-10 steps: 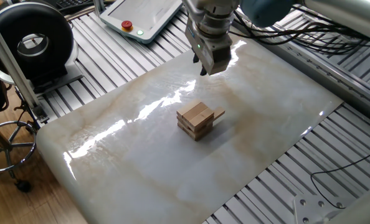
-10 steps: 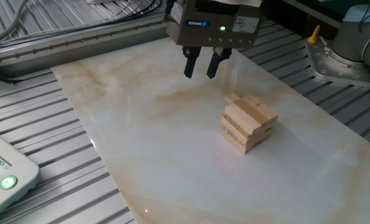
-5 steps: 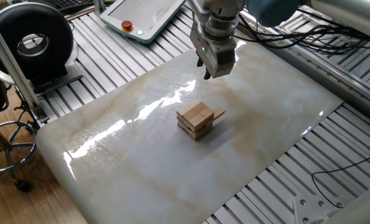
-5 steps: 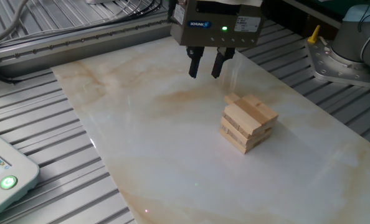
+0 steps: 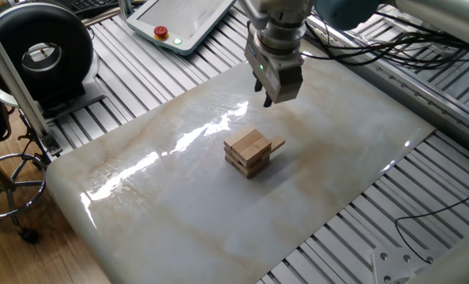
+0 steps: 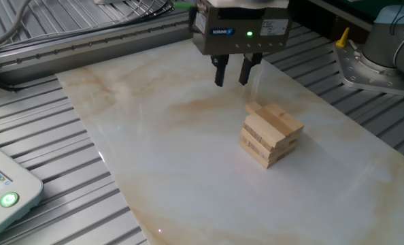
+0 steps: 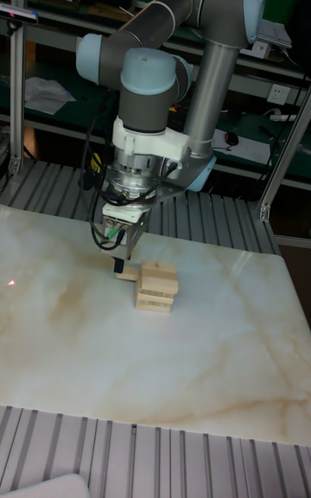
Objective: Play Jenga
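Hanging from the one arm, the gripper hovers above the marble tabletop with its two dark fingers pointing down. A narrow gap shows between the fingers, and nothing is held in it. One green light glows on the gripper body.

One small tower of light wooden blocks stands near the middle of the tabletop, its layers laid crosswise. One block in it pokes out past the side of the stack toward the gripper. The gripper hangs near that side of the tower, apart from it and higher than its top.

Beyond the tabletop's far corner lies one control pendant with one red button. One black round device sits at the left edge.
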`<state>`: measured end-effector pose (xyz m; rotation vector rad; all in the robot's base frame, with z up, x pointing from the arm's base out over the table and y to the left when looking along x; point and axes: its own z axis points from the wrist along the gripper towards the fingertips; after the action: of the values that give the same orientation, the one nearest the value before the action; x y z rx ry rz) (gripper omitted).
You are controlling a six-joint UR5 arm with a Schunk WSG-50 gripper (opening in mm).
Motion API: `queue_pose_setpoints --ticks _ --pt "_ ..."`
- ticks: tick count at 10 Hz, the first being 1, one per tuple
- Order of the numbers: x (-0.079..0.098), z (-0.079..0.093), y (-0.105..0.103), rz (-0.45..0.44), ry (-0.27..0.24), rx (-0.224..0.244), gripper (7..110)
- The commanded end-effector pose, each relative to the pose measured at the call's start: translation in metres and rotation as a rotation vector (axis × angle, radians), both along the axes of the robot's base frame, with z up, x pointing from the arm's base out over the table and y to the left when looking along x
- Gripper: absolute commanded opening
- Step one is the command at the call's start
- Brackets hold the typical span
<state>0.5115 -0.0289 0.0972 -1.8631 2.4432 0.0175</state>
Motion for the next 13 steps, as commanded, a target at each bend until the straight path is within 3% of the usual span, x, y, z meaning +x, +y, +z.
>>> queue_pose_setpoints --ticks 1,3,4,6,8,9,13 --pt "-0.015 -0.005 0.008 0.04 0.053 0.007 44" --pt "-0.022 0.004 0.011 0.014 0.082 0.0 44" --pt "-0.024 0.003 0.018 0.026 0.086 0.02 22" --pt "-0.014 -0.001 0.017 0.066 0.045 0.012 22" --pt "-0.013 -0.002 0.012 0.112 0.048 -0.005 22" --pt "-0.014 -0.002 0.011 0.129 0.05 -0.007 66" --pt "-0.015 -0.001 0.006 0.165 0.061 -0.01 66"
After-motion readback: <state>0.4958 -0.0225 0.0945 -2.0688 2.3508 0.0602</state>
